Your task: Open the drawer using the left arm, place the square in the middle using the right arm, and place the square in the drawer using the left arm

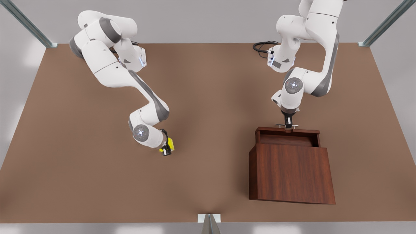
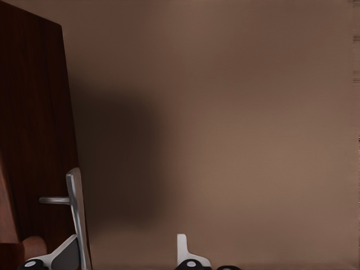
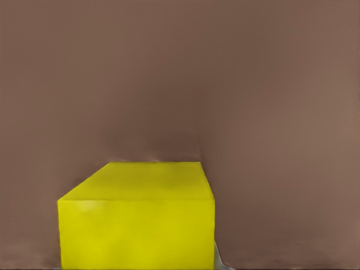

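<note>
Yellow square [image 1: 170, 144], half hidden, sits clamped in my right claw [image 1: 167, 148] at lower left; my left claw [image 1: 288, 126], at the drawer [image 1: 286, 136] handle [image 1: 287, 125], grip unclear.

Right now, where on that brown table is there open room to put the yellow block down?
The widest bare stretch of table lies between the right pincer, which grips the cube, and the cabinet. More bare table runs along the front view's left edge and its near edge. It is crowded at the drawer, where the left pincer sits at the handle.
</note>
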### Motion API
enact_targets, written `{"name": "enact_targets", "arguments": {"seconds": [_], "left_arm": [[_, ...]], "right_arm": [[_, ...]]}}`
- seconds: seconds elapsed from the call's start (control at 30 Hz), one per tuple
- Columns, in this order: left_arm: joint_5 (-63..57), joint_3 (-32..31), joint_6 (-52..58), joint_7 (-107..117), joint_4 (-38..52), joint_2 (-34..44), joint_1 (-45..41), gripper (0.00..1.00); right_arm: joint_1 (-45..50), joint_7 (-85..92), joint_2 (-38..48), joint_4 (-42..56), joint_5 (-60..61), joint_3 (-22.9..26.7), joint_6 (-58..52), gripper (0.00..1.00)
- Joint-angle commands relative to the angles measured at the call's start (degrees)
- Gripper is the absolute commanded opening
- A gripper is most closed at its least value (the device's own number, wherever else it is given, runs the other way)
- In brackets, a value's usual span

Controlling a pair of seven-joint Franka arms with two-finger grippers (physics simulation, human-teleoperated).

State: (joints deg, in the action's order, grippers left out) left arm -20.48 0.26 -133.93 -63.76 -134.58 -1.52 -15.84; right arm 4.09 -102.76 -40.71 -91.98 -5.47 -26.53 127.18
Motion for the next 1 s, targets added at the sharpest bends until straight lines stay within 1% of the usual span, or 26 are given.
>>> {"name": "enact_targets", "arguments": {"seconds": [0.0,0.13,0.23,0.27,0.3,0.33,0.37,0.43,0.5,0.57,0.63,0.7,0.73,0.8,0.83,0.87,0.9,0.93,0.97], "left_arm": [[0.44,0.00,0.95,-0.14,0.02,0.11,-0.95,0.87],[0.53,-0.70,1.66,-0.23,0.02,0.11,-0.95,0.87],[0.62,-1.23,1.83,-0.14,0.11,0.38,-0.95,0.87],[0.62,-1.23,2.01,-0.14,0.11,0.46,-0.95,0.87],[0.62,-1.23,2.10,-0.14,0.11,0.46,-0.95,0.87],[0.62,-1.23,2.10,-0.23,0.11,0.46,-0.95,0.87],[0.62,-1.23,2.10,-0.23,0.11,0.46,-0.95,0.87],[0.62,-1.23,2.10,-0.23,0.11,0.55,-0.94,0.87],[0.62,-1.23,2.10,-0.14,0.11,0.82,-0.86,0.87],[0.62,-1.23,2.10,-0.23,0.11,0.82,-0.86,0.87],[0.62,-1.23,2.10,-0.23,0.11,0.82,-0.95,0.87],[0.62,-1.23,2.10,-0.23,0.11,0.73,-0.95,0.87],[0.62,-1.23,2.10,-0.23,0.11,0.81,-0.95,0.87],[0.62,-1.23,2.10,-0.14,0.11,0.82,-0.95,0.87],[0.62,-1.23,2.10,-0.14,0.11,0.82,-0.95,0.87],[0.62,-1.23,2.10,-0.23,0.11,0.82,-0.95,0.87],[0.62,-1.23,2.10,-0.23,0.11,0.82,-0.95,0.87],[0.62,-1.23,2.10,-0.14,0.11,0.82,-0.95,0.87],[0.62,-1.31,2.10,-0.14,0.11,0.82,-0.95,0.87]], "right_arm": [[2.23,-0.42,0.11,0.04,0.10,-1.42,-2.63,0.73],[11.63,-0.51,0.02,0.22,0.37,-1.42,-1.06,0.76],[17.79,-0.51,-0.42,0.40,5.38,-0.45,3.52,0.77],[21.03,-0.51,-0.59,0.48,7.39,1.83,4.57,0.77],[25.52,-0.51,-0.59,0.83,11.35,6.13,5.01,0.78],[28.60,-0.51,-0.59,1.36,13.37,8.25,5.28,0.78],[28.95,-0.51,-0.77,2.06,13.64,8.25,5.54,0.88],[28.60,-0.51,-0.77,2.42,14.08,8.25,5.54,1.00],[28.34,0.19,-0.77,2.94,14.17,8.25,5.54,1.00],[26.85,0.19,-0.42,4.61,14.25,8.25,4.05,1.00],[22.89,0.28,-0.15,7.69,13.55,8.16,2.46,1.00],[17.80,-0.07,-0.15,12.25,13.11,8.25,1.42,1.00],[11.13,0.63,-0.07,15.77,7.50,8.07,-2.72,1.00],[-1.18,14.24,0.11,18.06,5.73,8.07,-6.67,1.00],[-8.92,25.48,0.11,21.92,4.76,7.81,-13.61,1.00],[-11.04,41.65,3.97,24.65,0.73,9.12,-20.12,1.00],[-9.81,48.26,9.76,24.30,-1.30,14.04,-23.19,1.00],[-8.40,59.75,17.68,21.67,-1.39,16.51,-28.21,1.00],[-9.01,71.46,19.36,19.73,-0.86,16.69,-26.72,1.00]]}}
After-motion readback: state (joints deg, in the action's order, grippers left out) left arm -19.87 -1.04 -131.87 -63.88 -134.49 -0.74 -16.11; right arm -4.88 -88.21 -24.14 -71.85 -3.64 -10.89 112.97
